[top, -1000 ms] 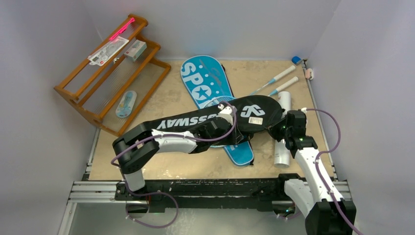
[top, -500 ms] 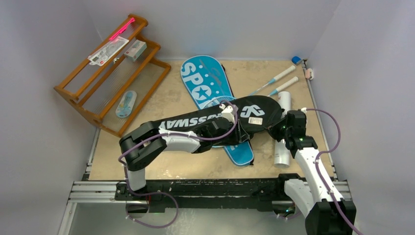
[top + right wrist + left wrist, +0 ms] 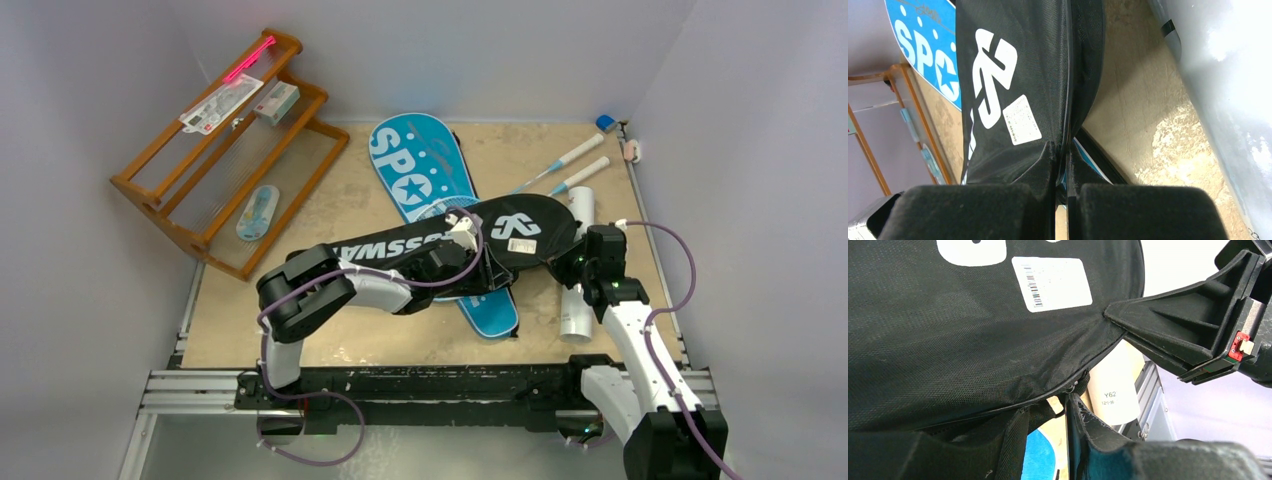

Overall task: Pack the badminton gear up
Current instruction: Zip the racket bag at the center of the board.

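Black CROSSWAY cover (image 3: 540,212) lies across the blue SPORT cover (image 3: 420,165) mid-table, its rounded head edge pinched in the closed jaws of the right gripper (image 3: 1062,200). The left gripper (image 3: 1048,427) sits narrowly parted at the zip edge, clearly gripping nothing. Risk: a tug here may pull fabric from that thin pinch, or snag the zip.

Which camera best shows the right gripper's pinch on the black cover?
Left wrist: it sees the right gripper side-on, fingertips shut on the rim of the black cover. Right wrist shows fabric between its pads, close up. Top external shows it small, the contact hard to see.
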Robot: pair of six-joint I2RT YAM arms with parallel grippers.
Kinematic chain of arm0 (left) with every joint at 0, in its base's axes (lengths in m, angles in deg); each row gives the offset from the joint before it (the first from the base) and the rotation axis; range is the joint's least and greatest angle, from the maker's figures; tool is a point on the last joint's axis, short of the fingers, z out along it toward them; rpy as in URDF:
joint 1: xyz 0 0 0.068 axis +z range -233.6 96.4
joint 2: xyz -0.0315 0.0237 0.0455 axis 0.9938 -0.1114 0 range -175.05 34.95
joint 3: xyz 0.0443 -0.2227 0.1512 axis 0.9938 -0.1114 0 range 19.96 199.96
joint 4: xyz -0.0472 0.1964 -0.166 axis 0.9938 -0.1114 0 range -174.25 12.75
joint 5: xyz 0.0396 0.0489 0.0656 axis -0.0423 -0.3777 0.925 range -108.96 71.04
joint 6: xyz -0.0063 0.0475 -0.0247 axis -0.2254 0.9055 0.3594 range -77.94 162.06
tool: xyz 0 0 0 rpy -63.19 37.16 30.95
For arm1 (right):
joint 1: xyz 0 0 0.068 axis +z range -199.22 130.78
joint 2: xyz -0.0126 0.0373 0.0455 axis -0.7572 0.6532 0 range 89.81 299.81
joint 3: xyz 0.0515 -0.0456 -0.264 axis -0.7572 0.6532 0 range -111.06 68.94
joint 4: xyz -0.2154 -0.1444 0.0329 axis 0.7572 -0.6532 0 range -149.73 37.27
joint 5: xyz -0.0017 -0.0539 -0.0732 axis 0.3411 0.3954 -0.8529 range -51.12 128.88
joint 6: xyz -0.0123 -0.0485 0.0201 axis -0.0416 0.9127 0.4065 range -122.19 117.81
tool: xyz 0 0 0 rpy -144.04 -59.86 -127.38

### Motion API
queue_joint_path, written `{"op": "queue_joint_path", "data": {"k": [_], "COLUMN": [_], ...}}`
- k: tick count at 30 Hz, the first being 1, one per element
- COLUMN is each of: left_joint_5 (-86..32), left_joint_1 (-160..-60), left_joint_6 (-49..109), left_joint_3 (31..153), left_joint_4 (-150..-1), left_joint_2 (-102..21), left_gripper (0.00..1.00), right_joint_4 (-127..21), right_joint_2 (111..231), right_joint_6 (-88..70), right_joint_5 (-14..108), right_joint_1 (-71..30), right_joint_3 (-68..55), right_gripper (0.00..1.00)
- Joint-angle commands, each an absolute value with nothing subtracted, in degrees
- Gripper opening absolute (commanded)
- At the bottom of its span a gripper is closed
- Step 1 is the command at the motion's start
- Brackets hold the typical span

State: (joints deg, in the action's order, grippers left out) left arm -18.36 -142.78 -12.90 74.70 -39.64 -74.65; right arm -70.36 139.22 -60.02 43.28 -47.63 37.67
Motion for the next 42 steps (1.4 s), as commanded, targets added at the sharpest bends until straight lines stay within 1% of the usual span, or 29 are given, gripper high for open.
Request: {"op": "queue_joint_path", "data": {"k": [1,4,10,16,18,24,25,28,30,33,38,42], "left_joint_5": [-18.69,-18.62,-17.99,-18.69,-18.65,-18.07,-18.32,-18.69,-20.37,-21.95,-23.62,-24.45], "left_joint_1": [-141.31,-141.04,-141.0,-140.67,-140.6,-140.2,-140.01,-139.79,-139.62,-139.21,-138.48,-138.15], "left_joint_6": [-13.76,-13.44,-13.83,-15.3,-15.33,-15.94,-16.21,-16.03,-15.99,-15.5,-14.55,-14.42], "left_joint_3": [74.67,75.16,75.84,75.38,75.86,77.51,77.52,77.4,76.89,76.15,75.69,75.25], "left_joint_4": [-32.65,-32.97,-32.81,-28.53,-28.91,-28.93,-28.02,-25.67,-23.68,-20.87,-17.89,-15.9], "left_joint_2": [-75.61,-75.74,-76.71,-78.15,-78.25,-79.52,-79.75,-80.29,-80.45,-80.6,-80.45,-80.29], "left_gripper": [0.3,0.3,0.35,0.35,0.35,0.29,0.3,0.36,0.38,0.39,0.34,0.25], "right_joint_4": [-69.17,-69.08,-68.98,-68.9,-68.9,-68.9,-68.9,-69.35,-69.41,-69.39,-69.07,-68.59], "right_joint_2": [138.06,137.98,137.8,137.71,137.67,137.2,137.18,137.12,137.05,137.01,137.55,137.87], "right_joint_6": [-57.78,-57.78,-57.8,-57.68,-57.69,-57.82,-57.82,-57.49,-57.44,-57.43,-57.55,-57.99], "right_joint_5": [45.33,45.6,45.86,46.06,46.25,46.52,46.52,46.21,46.19,46.38,48.16,49.6], "right_joint_1": [-47.22,-47.2,-47.26,-47.25,-47.22,-47.27,-47.26,-47.25,-47.27,-47.25,-47.2,-47.27], "right_joint_3": [34.83,34.96,34.99,35.04,35.1,35.19,35.26,34.83,34.81,34.87,35.02,35.87], "right_gripper": [0.0,0.0,0.0,0.0,0.0,0.0,0.0,0.0,0.0,0.0,0.0,0.0]}}
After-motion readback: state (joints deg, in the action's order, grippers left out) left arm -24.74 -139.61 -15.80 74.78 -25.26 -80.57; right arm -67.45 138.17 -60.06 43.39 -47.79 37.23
